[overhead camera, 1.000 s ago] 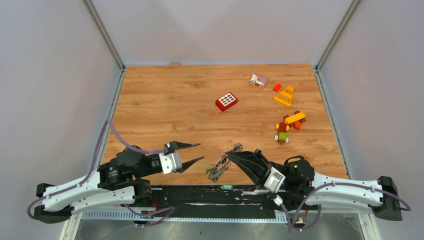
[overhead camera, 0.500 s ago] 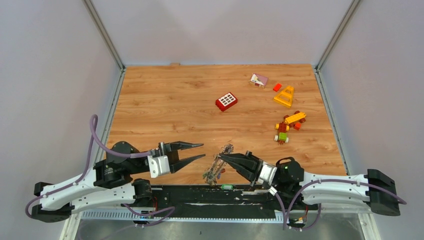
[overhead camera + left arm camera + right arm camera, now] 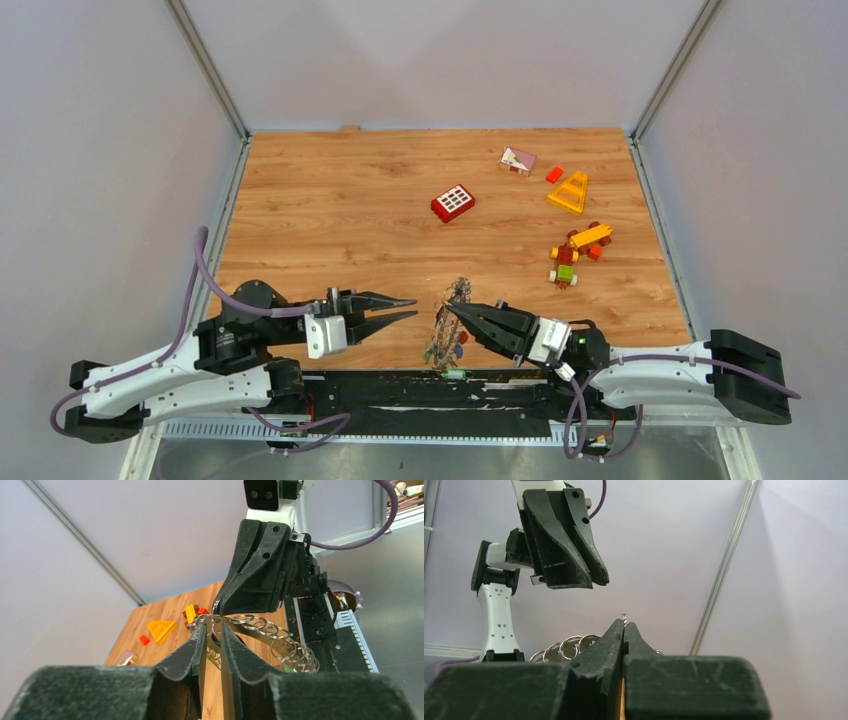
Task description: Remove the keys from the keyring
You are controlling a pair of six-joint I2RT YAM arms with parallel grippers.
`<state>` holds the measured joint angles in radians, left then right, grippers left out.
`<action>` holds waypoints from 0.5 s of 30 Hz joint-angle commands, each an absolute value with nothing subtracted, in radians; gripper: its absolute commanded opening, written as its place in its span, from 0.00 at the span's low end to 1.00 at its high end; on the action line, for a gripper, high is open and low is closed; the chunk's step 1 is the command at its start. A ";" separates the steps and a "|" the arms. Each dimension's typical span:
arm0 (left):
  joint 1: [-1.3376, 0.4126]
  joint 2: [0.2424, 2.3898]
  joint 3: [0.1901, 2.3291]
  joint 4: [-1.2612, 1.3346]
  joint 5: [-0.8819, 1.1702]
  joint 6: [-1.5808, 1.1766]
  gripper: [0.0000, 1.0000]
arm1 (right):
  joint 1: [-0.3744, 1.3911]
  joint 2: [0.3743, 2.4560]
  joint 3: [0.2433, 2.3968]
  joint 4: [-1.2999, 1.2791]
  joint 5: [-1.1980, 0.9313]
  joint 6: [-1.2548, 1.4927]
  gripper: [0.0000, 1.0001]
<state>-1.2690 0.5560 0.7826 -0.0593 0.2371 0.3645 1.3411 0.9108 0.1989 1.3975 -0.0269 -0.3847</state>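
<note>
The keyring (image 3: 451, 312) hangs on edge over the table's near middle, with my right gripper (image 3: 446, 308) shut on its rim. A thin wire of the ring (image 3: 624, 616) pokes out between the right fingertips. The keys (image 3: 438, 350) dangle below it in a bunch, one with a blue head. Small split rings (image 3: 260, 624) line the band. My left gripper (image 3: 416, 308) sits just left of the ring, level with it. A narrow gap shows between its fingers (image 3: 192, 647), with nothing in it. In the right wrist view the left gripper (image 3: 598, 585) hovers apart from the ring.
A red window brick (image 3: 453, 203) lies mid-table. At the back right are a yellow wedge (image 3: 569, 192), a small red brick (image 3: 554, 174) and a pink piece (image 3: 518, 160). A toy brick car (image 3: 575, 252) sits at the right. A black strip (image 3: 380, 385) edges the near side.
My left gripper's jaws have narrowed, and it has moved right toward the ring. The right gripper has turned, and the keyring has turned more upright.
</note>
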 commanded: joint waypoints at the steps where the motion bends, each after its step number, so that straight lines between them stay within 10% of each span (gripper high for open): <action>1: -1.271 0.577 0.805 -0.005 0.281 0.360 0.22 | 1.347 0.908 0.222 1.529 -0.050 -0.342 0.00; 15: -1.270 0.635 0.799 0.035 0.315 0.344 0.20 | 1.346 0.897 0.233 1.500 -0.131 -0.338 0.00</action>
<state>-1.2690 0.6296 0.7826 -0.0093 0.3046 0.3580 1.3411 0.9108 0.1989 1.4269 -0.0937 -0.3626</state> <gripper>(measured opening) 0.218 0.014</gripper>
